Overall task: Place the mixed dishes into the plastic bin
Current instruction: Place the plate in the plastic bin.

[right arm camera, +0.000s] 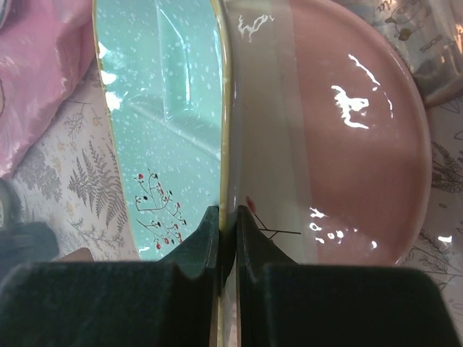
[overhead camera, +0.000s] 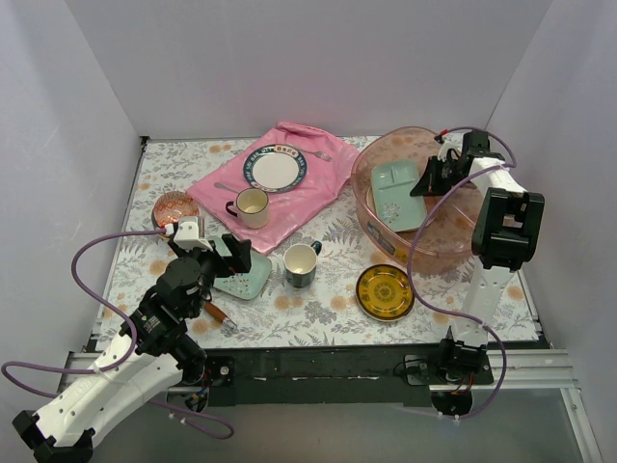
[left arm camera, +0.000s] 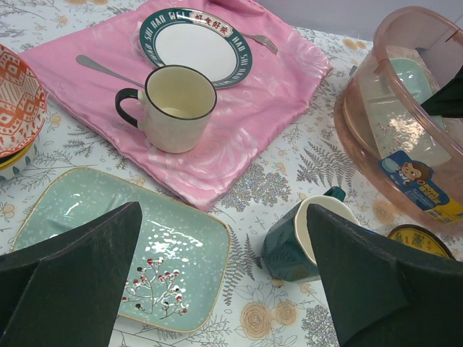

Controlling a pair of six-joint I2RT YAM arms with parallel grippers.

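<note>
Dishes are going into the pink bin [overhead camera: 424, 256] one at a time. The right tool [right arm camera: 228, 224] is pinched tight on the rim of a green tray [right arm camera: 166, 108]. It holds the tray inside the bin, right beside a pink-and-cream plate [right arm camera: 340, 144] that is already in there. So the step now looks like setting this tray down.

Next, I think the right tool must lower the tray until it rests, let go, and lift out without bumping the bin wall.

The left tool [left arm camera: 224, 210] is wide open and holds nothing. It hangs well above a second green tray [left arm camera: 108, 217] on the counter [overhead camera: 328, 309], with a dark mug [left arm camera: 289, 246] near it. That tray looks like its next pick.

Out on the counter there are also a yellow plate [overhead camera: 385, 291] and a patterned bowl [left arm camera: 14, 101]. A cream mug [left arm camera: 177, 108] and a round plate [left arm camera: 194, 47] sit on the pink cloth [left arm camera: 260, 108].
</note>
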